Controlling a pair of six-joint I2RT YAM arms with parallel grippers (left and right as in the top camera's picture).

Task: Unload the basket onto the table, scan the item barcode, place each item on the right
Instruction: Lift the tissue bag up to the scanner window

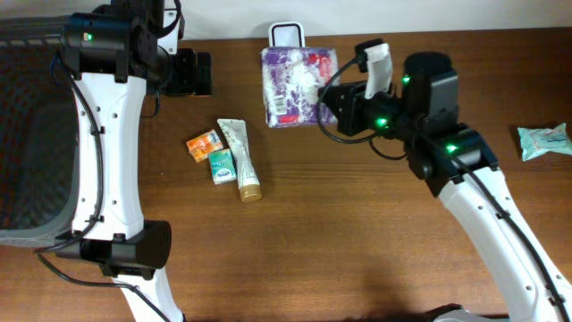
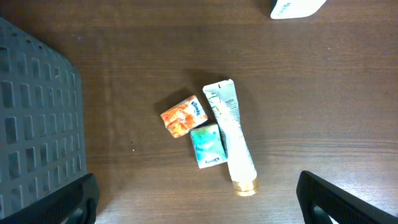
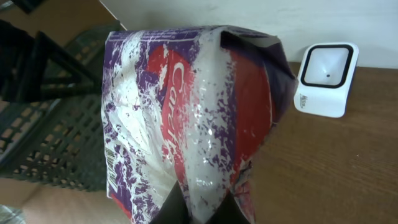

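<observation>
Purple packet [image 1: 295, 85]: near the back edge of the table [image 1: 357, 241], just in front of the white scanner [image 1: 286, 34]; one end pinched by the closed right gripper [image 3: 199, 208]; left gripper [image 1: 197, 73]: spread wide, holding nothing, near the tube [image 1: 243, 161]; basket [image 1: 27, 134] along the left edge; bare wood across the front.

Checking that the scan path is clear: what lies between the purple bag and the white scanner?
Nothing. In the right wrist view, only bare table shows between the purple bag and the scanner.
</observation>
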